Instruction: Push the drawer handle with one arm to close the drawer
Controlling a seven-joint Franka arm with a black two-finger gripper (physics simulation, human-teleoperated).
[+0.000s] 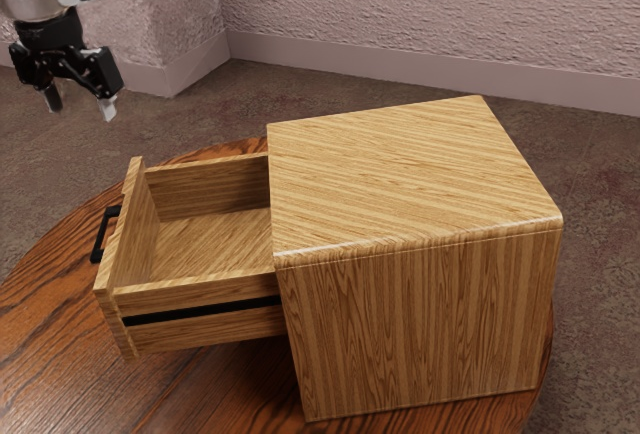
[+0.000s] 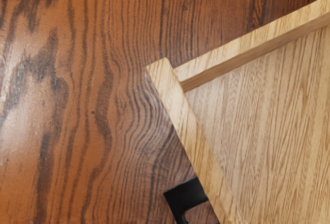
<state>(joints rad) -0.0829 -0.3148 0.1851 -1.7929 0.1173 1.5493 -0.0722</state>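
Over the wooden table (image 1: 50, 319) the drawer (image 1: 200, 287) juts from its cabinet (image 1: 410, 179), so we should bring our raised, wide-spread gripper (image 1: 81, 109) down outside the black handle (image 1: 101, 234), narrow the fingers, and push straight inward.

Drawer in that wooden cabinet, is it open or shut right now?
Open. The drawer sticks well out of the cabinet, its inside floor visible, with the front panel standing away from the cabinet.

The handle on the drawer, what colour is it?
The handle is black; the wrist view shows it best.
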